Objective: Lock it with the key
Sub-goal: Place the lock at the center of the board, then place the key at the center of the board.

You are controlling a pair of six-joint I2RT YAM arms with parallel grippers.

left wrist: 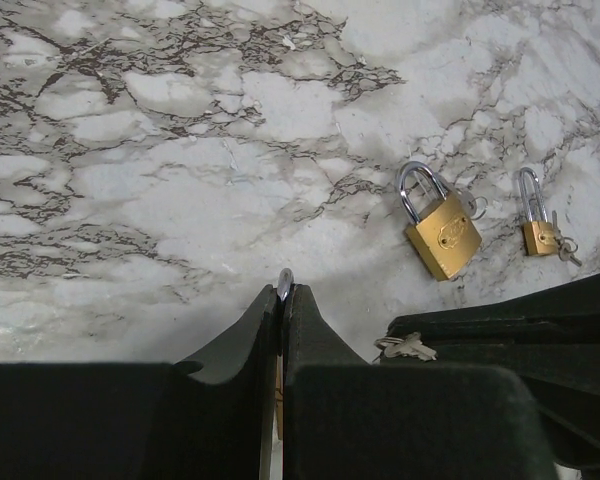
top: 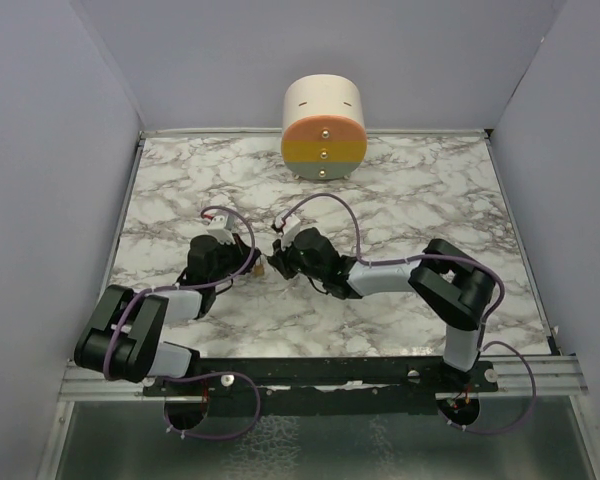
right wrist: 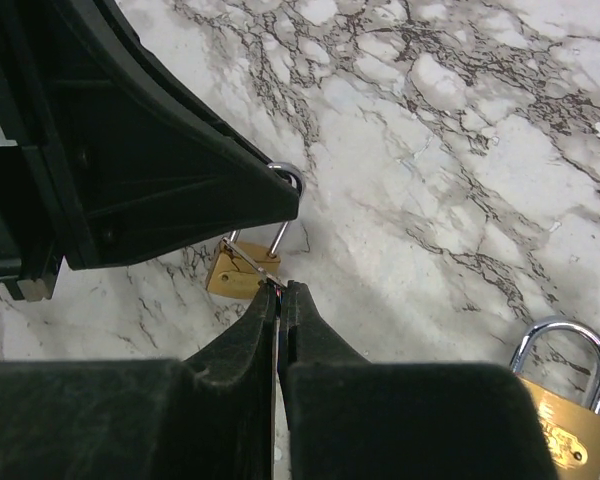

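A cream drum (top: 323, 110) lies on its side at the far edge of a white marble-patterned table (top: 430, 190), its orange-and-yellow banded face forward. Plain lilac walls (top: 40, 150) enclose the table.

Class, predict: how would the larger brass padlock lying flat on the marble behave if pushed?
The larger brass padlock looks solid metal: probably rigid and heavy for its size. Lying flat on the smooth marble table, it would likely slide, not roll or tip.

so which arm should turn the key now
right, i'd say: the right claw pinches the thin silver key at the small brass padlock, while the left claw only steadies it by the shackle
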